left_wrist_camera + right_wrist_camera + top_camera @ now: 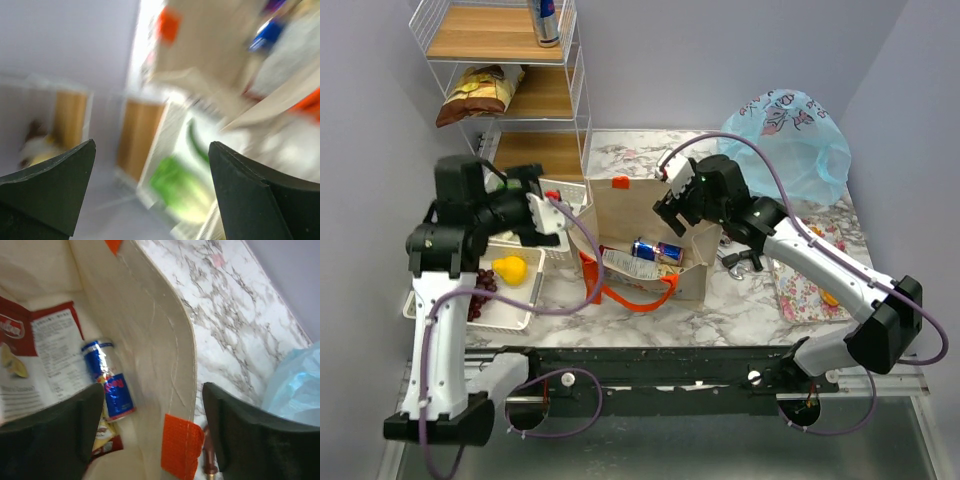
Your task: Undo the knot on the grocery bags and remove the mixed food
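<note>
Canvas wall of the tote (pixel 150 340), mid-frame, stands between the fingers of your spread right tool (pixel 152 405), so close on the wall and hold it; left tool (pixel 152 150) hangs spread.

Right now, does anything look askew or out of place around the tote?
The right gripper straddles the side wall of the tote, open, one finger inside, one outside. The drink can inside lies on its side. Nothing looks spilled.
</note>
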Motion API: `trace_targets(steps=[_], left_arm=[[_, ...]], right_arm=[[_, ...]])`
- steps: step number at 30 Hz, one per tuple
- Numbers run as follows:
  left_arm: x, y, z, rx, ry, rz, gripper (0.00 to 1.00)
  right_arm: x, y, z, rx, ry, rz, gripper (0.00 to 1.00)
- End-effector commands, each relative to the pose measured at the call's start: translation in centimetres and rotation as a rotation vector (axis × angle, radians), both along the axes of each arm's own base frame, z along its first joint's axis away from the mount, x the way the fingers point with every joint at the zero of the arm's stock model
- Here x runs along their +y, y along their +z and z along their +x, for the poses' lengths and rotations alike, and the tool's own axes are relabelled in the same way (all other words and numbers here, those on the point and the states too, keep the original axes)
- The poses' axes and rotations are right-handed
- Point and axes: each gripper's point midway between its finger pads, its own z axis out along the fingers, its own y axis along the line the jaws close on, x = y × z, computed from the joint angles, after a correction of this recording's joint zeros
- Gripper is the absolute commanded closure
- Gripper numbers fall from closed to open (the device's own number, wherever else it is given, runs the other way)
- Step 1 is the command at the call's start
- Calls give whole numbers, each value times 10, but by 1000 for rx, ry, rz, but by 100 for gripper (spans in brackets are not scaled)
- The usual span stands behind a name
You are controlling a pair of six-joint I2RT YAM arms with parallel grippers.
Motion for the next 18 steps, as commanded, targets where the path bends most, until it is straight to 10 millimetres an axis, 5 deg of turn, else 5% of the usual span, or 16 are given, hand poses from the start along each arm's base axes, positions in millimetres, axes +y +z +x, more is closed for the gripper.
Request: trace_targets(steps=[1,5,10,14,18], left_arm=[[-87,-46,-102,429,-220,-292,8],[-130,-70,-128,500,-263,-397,25],[-156,-116,-140,538,-285,-276,41],[-151,-145,-181,544,-486,-95,48],[-148,-116,-192,494,-558,-112,48]], right_arm=[[-17,-20,13,-15,-74,-93,31],[8,2,-3,20,45,26,97],[38,51,-25,8,219,189,99],[31,69,-37,-72,255,224,99],[22,71,-54,-135,308,230,99]])
